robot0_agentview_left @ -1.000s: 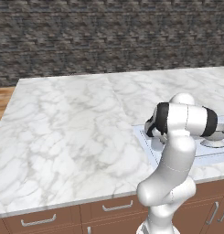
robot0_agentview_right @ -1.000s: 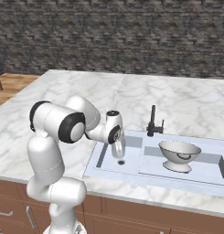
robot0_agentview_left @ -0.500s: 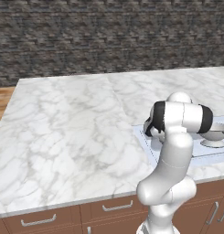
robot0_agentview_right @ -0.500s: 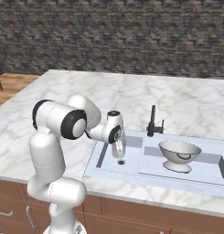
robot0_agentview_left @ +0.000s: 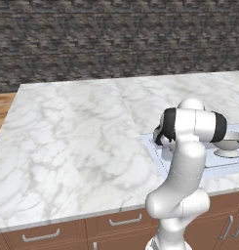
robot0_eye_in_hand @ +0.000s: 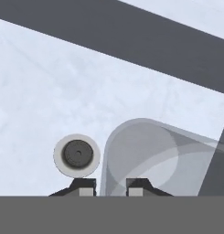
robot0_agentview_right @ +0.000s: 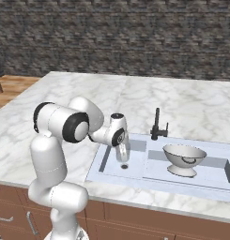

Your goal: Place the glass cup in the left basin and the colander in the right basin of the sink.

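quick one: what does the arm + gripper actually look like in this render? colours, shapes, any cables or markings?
Glossy white arm of rounded tubular links, with black bands at the joints and a bulbous white base. The gripper sits on a white wrist with a dark round cap. Its fingertips are small, dark and blocky with pale pads. No cables or markings visible.

No text, label, brand, number or sign can be read anywhere in these views; nothing legible is printed on any surface.
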Controlling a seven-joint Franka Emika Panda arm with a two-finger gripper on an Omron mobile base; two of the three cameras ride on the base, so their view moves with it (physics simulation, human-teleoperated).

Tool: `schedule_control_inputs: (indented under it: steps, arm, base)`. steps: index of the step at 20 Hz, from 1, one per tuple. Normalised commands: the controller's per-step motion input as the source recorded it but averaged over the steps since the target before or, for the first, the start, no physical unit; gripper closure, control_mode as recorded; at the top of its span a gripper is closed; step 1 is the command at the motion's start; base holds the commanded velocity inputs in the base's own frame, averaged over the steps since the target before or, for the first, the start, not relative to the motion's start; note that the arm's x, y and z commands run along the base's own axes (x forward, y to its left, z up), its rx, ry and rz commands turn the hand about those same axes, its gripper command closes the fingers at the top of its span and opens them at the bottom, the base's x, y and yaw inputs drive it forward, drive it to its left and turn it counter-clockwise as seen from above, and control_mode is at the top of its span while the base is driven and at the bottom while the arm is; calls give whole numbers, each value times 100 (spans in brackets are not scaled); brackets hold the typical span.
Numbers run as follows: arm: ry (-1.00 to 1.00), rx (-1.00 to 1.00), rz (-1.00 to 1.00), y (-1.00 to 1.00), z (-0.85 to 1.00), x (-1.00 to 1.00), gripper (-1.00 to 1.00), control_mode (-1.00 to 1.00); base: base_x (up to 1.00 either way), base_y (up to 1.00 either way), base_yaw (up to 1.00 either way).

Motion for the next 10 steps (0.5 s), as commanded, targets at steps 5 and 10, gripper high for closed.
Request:
schedule_control_inputs:
  steps: [5,10]
  arm:
    - [0,0,0,0,0,0,-100,-100]
    - [0,0,0,-2,1,0,-100,-100]
  base:
    - [0,0,0]
    - [0,0,0]
